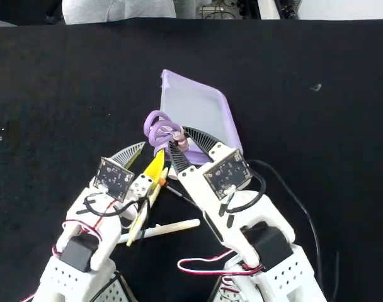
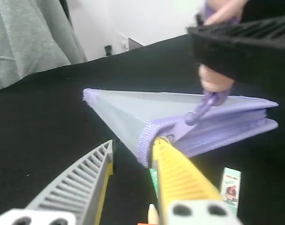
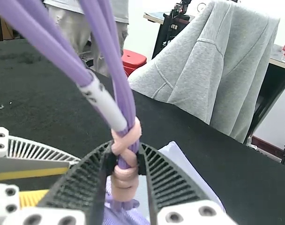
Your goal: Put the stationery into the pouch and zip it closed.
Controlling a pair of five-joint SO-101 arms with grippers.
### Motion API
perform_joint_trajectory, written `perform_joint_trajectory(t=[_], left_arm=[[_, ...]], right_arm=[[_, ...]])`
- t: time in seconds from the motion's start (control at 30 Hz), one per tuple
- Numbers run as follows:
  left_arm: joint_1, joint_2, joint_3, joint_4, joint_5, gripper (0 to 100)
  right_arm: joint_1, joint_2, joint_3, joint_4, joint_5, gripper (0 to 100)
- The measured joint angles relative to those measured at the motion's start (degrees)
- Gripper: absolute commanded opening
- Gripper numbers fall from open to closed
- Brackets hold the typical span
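The lilac pouch lies near the middle of the black tabletop, with one corner held up and pointing toward the two arms. The right tool, with black ribbed fingers, is pinched tight on the pink zipper pull at that near corner. A loop of purple cord rises from the pull, and in the right wrist view a short white sleeve sits on it.

The left tool is partly open and closing and holds nothing. Its yellow finger has its tip against the pouch's near corner, right at the zipper end. Its grey finger is off to the side over bare tabletop.

A white pen lies on the tabletop between the two arms, nearer their bases and well apart from the pouch.
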Motion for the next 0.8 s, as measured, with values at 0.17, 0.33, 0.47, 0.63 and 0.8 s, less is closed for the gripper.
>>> perform_joint_trajectory(t=[0.17,0.33,0.47,0.63,0.8], left_arm=[[1.3,0.0,0.0,0.0,0.0,3],[1.3,0.0,0.0,0.0,-0.2,3],[1.3,0.0,0.0,-0.4,-0.2,3],[1.3,1.1,0.0,-1.1,-0.4,3],[-1.8,10.4,-3.2,-1.7,-0.4,3]], right_arm=[[0.0,0.0,0.0,0.0,0.0,1.1],[0.0,0.0,0.0,0.0,0.0,1.1],[0.0,0.0,0.0,0.0,0.0,1.1],[0.0,0.0,0.0,0.0,0.0,1.1],[0.0,0.0,0.1,0.0,0.0,1.1]])
